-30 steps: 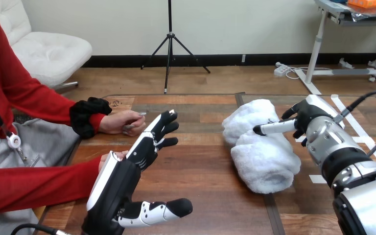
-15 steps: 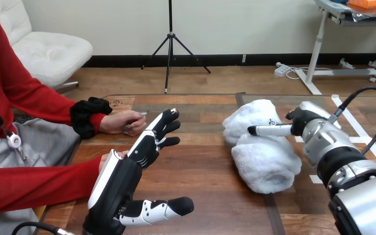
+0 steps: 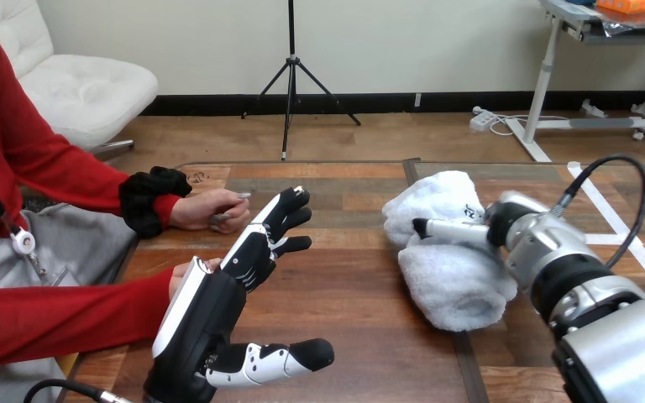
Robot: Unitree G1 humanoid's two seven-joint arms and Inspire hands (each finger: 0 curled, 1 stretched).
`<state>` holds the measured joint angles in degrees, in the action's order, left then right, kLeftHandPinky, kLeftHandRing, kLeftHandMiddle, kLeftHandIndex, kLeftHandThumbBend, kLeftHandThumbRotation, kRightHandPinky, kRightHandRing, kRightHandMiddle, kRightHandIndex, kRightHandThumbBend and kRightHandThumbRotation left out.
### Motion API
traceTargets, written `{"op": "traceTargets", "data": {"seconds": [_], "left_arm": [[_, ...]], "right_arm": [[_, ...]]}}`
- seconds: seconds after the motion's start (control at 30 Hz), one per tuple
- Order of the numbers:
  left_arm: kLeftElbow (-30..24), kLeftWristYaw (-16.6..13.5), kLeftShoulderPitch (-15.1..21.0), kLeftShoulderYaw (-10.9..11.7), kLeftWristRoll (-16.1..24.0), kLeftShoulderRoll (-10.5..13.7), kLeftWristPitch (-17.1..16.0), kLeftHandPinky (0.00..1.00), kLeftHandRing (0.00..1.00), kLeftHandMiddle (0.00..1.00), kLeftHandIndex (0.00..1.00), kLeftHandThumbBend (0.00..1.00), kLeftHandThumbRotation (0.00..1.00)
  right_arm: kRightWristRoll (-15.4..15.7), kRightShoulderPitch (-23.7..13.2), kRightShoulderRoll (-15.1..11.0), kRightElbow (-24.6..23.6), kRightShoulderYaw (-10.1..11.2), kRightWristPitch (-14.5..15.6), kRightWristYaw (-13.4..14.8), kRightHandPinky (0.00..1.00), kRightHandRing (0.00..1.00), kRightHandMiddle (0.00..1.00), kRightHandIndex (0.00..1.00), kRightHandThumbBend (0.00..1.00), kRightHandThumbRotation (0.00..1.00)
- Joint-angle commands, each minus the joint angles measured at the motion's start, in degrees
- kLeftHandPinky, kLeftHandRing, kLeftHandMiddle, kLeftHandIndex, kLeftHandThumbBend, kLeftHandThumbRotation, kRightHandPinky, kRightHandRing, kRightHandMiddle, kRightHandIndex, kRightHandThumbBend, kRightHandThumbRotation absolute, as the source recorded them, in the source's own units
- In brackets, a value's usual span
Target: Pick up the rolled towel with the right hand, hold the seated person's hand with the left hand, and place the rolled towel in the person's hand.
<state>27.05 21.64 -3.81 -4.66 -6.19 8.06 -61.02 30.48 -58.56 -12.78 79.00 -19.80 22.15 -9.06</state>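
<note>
The rolled towel lies white and bulky on the table. The right hand sits against the towel's upper right side, reaching in across its top; whether it grips the towel cannot be told. Well to the left of the towel, the left hand is raised over the table with its fingers straight and released, holding nothing. The person's nearer hand shows at that hand's side away from the towel; contact between them cannot be told. The person's farther hand rests on the table, level with the towel's far end and well left of it.
</note>
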Motion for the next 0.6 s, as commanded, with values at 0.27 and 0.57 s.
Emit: {"op": "traceTargets", "data": {"seconds": [0.27,0.57], "left_arm": [[-2.9,0.9,2.8,0.2,-1.8,0.9,1.4,0.83,0.92,0.95,0.94,1.0,0.52],[-3.8,2.0,2.1,0.3,-3.3,1.9,1.6,0.82,0.92,0.95,0.94,1.0,0.53]], "right_arm": [[-3.3,-6.9,3.0,-1.3,3.5,1.0,-0.9,0.92,1.0,1.0,1.0,0.99,0.95],[-7.8,-6.6,4.7,-1.4,7.3,3.3,4.8,0.99,1.0,1.0,1.0,1.0,0.88]]}}
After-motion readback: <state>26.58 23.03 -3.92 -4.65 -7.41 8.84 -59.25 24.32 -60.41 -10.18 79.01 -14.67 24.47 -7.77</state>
